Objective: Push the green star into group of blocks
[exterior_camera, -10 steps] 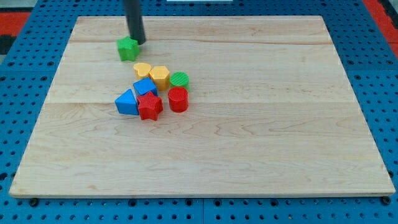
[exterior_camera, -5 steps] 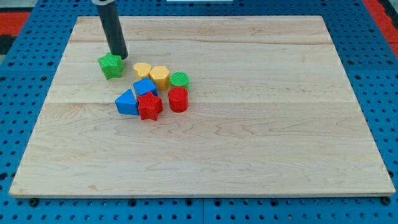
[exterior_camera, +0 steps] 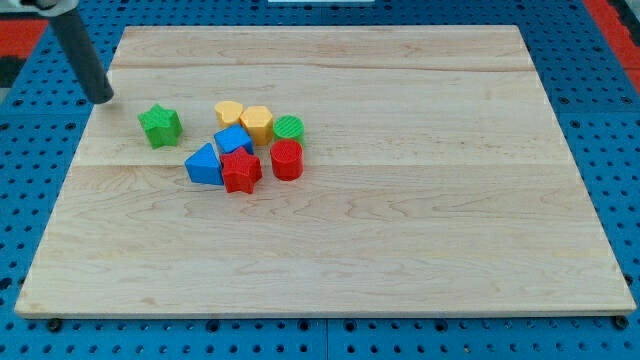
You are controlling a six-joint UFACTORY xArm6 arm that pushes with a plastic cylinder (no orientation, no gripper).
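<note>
The green star point(exterior_camera: 160, 126) lies on the wooden board point(exterior_camera: 400, 200), to the left of the group and apart from it. The group holds a yellow heart point(exterior_camera: 229, 112), a yellow hexagon point(exterior_camera: 257, 123), a green cylinder point(exterior_camera: 288, 127), a blue cube point(exterior_camera: 233, 140), a blue triangle point(exterior_camera: 204, 165), a red star point(exterior_camera: 241, 171) and a red cylinder point(exterior_camera: 286, 159). My tip point(exterior_camera: 102, 98) is at the board's left edge, up and to the left of the green star, not touching it.
The board lies on a blue pegboard point(exterior_camera: 30, 200). A red area point(exterior_camera: 20, 35) shows at the view's top left corner.
The green star has slid down and to the left, from above the yellow heart to left of the group. My tip has moved left and now stands clear of the star.
</note>
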